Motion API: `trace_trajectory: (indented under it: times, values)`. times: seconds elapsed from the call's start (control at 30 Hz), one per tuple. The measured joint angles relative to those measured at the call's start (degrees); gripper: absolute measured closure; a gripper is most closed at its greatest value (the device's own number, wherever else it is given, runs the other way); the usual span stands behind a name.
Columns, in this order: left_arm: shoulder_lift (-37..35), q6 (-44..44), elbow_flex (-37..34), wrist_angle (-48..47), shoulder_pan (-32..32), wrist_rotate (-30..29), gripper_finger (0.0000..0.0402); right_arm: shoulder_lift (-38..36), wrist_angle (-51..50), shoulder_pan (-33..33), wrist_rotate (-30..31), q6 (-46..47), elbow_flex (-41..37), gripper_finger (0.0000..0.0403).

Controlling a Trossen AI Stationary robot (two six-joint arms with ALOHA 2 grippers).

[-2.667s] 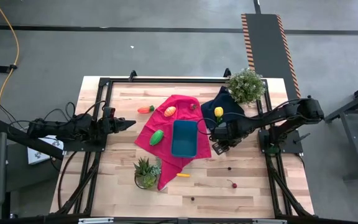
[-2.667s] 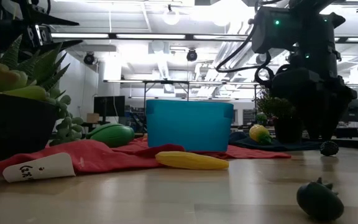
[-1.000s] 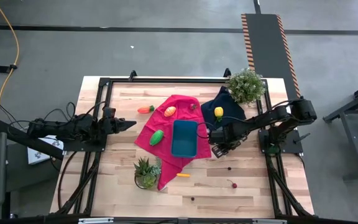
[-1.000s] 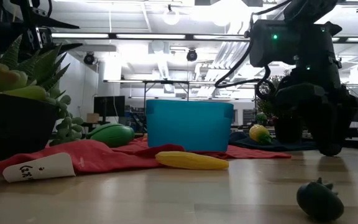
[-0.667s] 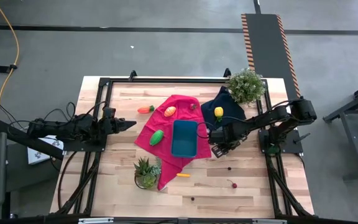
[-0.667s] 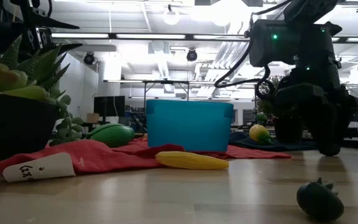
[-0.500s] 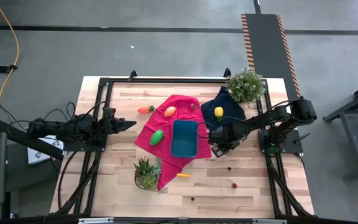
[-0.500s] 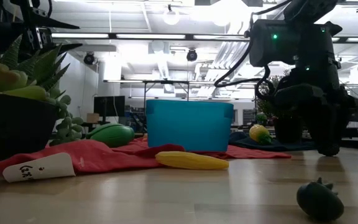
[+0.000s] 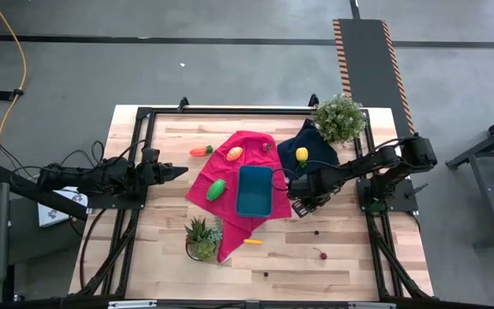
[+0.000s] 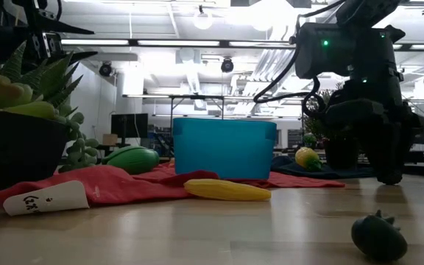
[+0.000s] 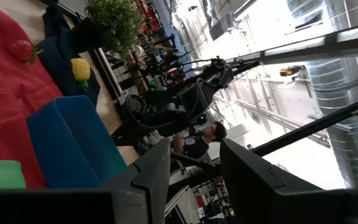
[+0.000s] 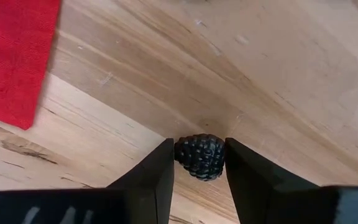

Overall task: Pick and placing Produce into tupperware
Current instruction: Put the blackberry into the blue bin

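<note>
A wooden table [image 9: 170,249] carries everything. Directly on it lie a red cloth [image 9: 249,148] and a navy cloth [image 9: 316,146], a leafy potted plant [image 9: 340,118] at the back, a succulent pot [image 9: 201,239] in front, an orange carrot [image 9: 200,151], a yellow corn [image 9: 252,242], a dark berry [image 12: 199,157] and some small dark bits [image 9: 317,232].

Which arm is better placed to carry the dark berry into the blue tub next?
The right. Its gripper is already closed on the blackberry on the wood right beside the tupperware. The left gripper waits open, farther away beyond the red cloth.
</note>
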Motion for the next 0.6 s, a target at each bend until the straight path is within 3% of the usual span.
trace_trajectory:
  times: [0.6]
  values:
    - [0.00, -0.02, 0.00, 0.00, 0.00, 0.00, 0.0273, 0.00, -1.46, -2.07, 1.91, -9.13, 11.26, 0.0290]
